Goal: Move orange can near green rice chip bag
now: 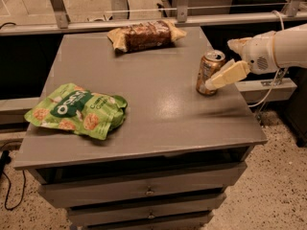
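At right edge of the grey counter (158,109), your gripper (219,64) has fingers (230,74) spread wide beside the small orange-gold metal drink can (210,70), nothing held. Risk: a nudge tips the can off the edge. Bright green flat chip bag (76,110) lies well apart, front-left.

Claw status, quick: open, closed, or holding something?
Claw: open, right beside the orange can, holding nothing.
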Controlling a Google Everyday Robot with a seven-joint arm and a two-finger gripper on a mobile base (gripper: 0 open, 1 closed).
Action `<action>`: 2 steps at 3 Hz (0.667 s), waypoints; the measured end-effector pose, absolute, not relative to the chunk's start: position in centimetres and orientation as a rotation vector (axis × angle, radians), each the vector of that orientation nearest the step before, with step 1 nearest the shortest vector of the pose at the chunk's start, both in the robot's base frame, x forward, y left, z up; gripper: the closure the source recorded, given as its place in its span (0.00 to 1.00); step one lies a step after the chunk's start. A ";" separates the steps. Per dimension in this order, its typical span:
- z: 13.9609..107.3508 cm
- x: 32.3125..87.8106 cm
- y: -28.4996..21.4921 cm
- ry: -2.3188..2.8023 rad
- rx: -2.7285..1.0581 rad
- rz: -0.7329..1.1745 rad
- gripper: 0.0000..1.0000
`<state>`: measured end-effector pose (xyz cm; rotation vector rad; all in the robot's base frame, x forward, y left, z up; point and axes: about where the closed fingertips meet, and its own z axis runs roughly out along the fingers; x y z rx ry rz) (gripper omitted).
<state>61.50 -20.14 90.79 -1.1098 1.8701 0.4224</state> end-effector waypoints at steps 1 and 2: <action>90.1 62.3 -18.9 1.833 -1.042 0.527 0.00; 89.8 62.7 -18.1 1.798 -0.996 0.599 0.18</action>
